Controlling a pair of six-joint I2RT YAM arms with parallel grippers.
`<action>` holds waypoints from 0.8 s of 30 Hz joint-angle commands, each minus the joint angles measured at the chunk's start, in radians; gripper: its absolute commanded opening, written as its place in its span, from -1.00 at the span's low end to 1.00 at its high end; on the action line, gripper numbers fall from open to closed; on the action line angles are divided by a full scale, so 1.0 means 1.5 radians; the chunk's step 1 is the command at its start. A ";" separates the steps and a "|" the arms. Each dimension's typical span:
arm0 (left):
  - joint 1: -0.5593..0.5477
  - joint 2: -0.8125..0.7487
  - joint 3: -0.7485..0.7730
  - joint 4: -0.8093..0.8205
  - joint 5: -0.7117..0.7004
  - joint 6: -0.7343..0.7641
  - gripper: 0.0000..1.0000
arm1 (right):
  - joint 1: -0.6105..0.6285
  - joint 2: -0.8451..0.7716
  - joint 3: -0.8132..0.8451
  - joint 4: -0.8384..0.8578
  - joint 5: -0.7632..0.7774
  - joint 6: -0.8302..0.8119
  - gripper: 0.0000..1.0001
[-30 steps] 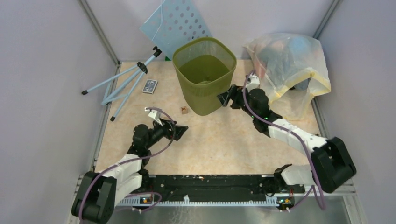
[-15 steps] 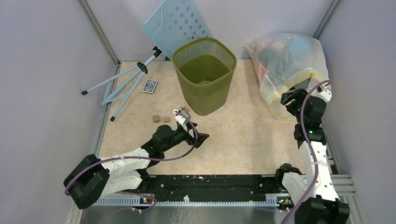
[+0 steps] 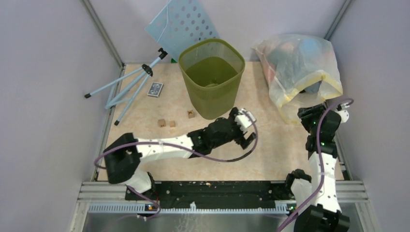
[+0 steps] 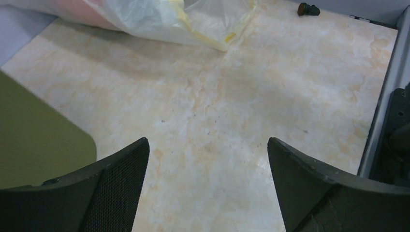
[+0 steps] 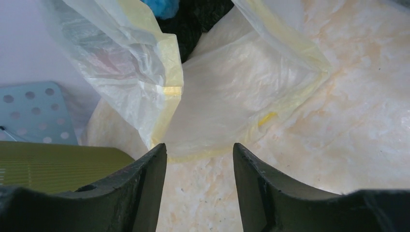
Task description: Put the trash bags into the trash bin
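Left arm (image 3: 174, 143), newly outstretched rightward beside trash bin (image 3: 212, 102)

Small walled booth with a beige, marble-patterned tabletop (image 3: 270, 154), seen from above.
A pale blue perforated board (image 3: 186, 21) leans against the far wall. Plain lilac-grey walls (image 3: 43, 96) stand on either side of it, edged by slanting grey metal posts (image 3: 101, 31). The tabletop spreads out in front of it under soft, even light.
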 commanded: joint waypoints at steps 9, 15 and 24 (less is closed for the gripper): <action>-0.011 0.357 0.447 -0.167 -0.027 0.075 0.97 | -0.003 -0.215 0.110 -0.177 0.167 -0.023 0.54; -0.004 0.538 0.688 -0.238 -0.096 0.081 0.97 | -0.003 -0.221 0.119 -0.211 0.167 0.026 0.72; 0.031 0.665 0.823 -0.159 -0.100 0.028 0.98 | 0.013 -0.212 0.127 -0.220 0.185 0.026 0.80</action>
